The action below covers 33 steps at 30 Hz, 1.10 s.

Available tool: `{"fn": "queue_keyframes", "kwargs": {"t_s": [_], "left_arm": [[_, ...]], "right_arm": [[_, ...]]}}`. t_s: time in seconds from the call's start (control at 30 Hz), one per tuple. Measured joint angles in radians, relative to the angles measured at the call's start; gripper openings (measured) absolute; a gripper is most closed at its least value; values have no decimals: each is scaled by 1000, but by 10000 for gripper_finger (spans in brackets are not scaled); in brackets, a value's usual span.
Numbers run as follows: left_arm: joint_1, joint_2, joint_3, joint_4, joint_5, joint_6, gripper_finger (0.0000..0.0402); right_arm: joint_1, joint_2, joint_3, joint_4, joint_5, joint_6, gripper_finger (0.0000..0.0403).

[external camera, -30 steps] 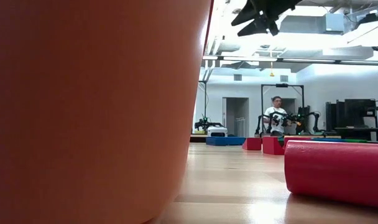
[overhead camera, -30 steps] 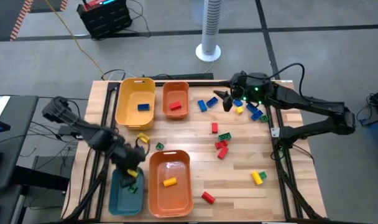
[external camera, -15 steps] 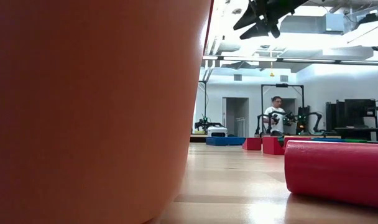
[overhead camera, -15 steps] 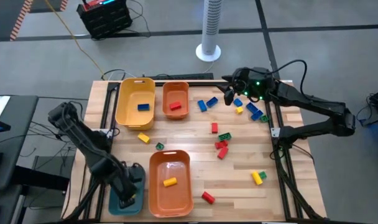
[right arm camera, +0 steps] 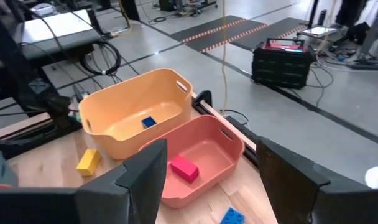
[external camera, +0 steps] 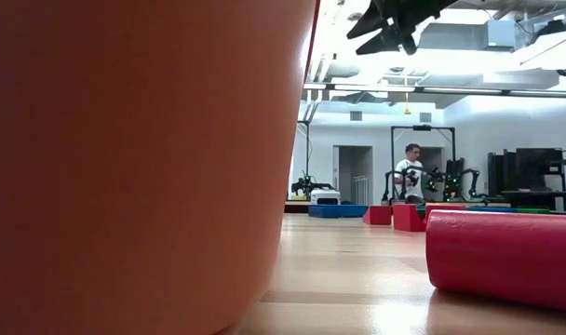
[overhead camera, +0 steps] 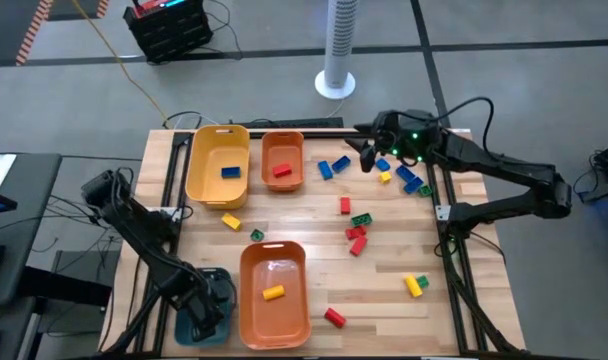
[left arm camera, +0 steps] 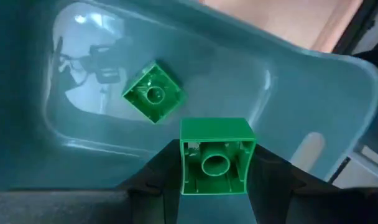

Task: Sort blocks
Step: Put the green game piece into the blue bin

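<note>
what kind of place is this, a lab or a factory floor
Most likely a robotics lab. A wooden table with two robot arms stands on a bare concrete floor, hazard tape marks that floor, and a person stands at another robot rig behind.

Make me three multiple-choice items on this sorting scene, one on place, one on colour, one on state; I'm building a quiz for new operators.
1. Where is the left hand?
A. over the teal bin
B. over the yellow bin
C. beside the fan

2. What colour is the block in the small orange bin?
A. green
B. red
C. yellow

3. What is the left hand doing?
A. hanging empty
B. gripping a green block
C. gripping a bin

Answers: 1 A, teal walls fill its wrist view. 2 B, it shows red. 3 B, the block sits between its fingers.
</note>
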Motion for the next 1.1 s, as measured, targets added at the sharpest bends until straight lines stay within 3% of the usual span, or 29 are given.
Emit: {"fn": "queue_keyframes", "kwargs": {"t_s": [0.13, 0.4, 0.6, 0.77, 1.0, 1.1], "left_arm": [[1, 0, -8, -1, 14, -25, 137], [1, 0, -8, 0, 9, -74, 222], [9, -28, -8, 0, 59, -142, 239], [54, -151, -8, -34, 60, -241, 231], [138, -358, -8, -67, -119, -284, 218], [194, -441, -8, -66, -143, -273, 217]], "right_arm": [[6, 0, 0, 0, -3, 14, 260], [10, 0, 0, 0, -3, 18, 260], [9, 0, 5, -18, -43, 17, 260], [7, -1, 54, -127, -50, -4, 260], [-61, -1, 116, -371, -50, -5, 260], [-86, 0, 130, -488, -50, -4, 260]]}}
